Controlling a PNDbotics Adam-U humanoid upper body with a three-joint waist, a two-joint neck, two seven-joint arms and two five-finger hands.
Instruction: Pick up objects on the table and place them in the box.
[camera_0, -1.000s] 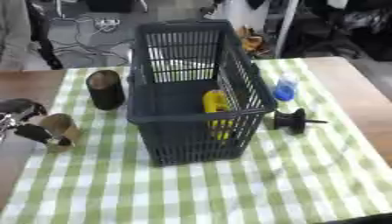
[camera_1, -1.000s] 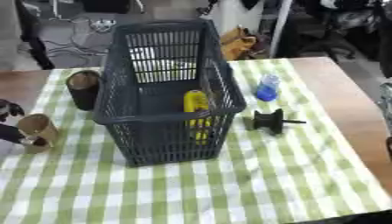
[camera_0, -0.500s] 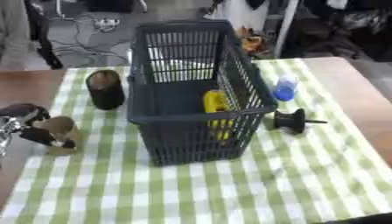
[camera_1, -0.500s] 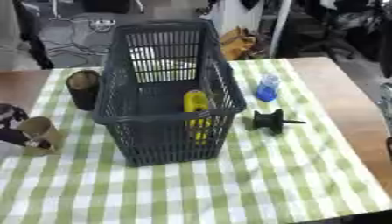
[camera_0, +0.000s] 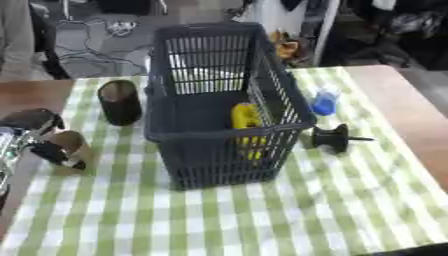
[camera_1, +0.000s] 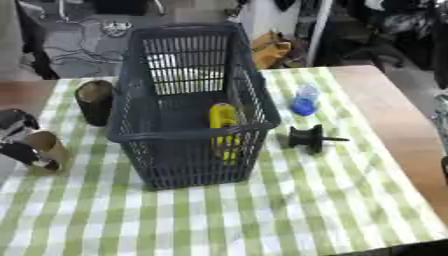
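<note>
Landmark: dark grey plastic slatted basket (camera_0: 219, 105), standing upright mid-table on the green-and-white checked tablecloth (camera_0: 289, 210); it serves as the box for the task.

Already inside: a yellow elongated object (camera_0: 246, 120) leans against the basket's right wall, low down; what it is cannot be made out.

Left hand: the robot's black left hand (camera_0: 39, 142) is left of the basket near the table's edge, its fingers curled round a tan, roll-shaped cardboard-like object (camera_0: 72, 146). The roll looks tilted, probably because it is gripped from the side for lifting over the basket's rim.

Dark cylinder: a dark brown upright cylindrical container (camera_0: 120, 102) stands just left of the basket's far corner, apart from the hand.

Right of the basket: a small blue-and-clear bottle-like object (camera_0: 325, 101) lies near the right wall; a black spool with a thin stem (camera_0: 337, 138) rests nearer the front, stem pointing away from the basket.

Right hand: partly visible at the right edge of the right eye view.

Judgement: the roll must clear the tall rim before release.
</note>
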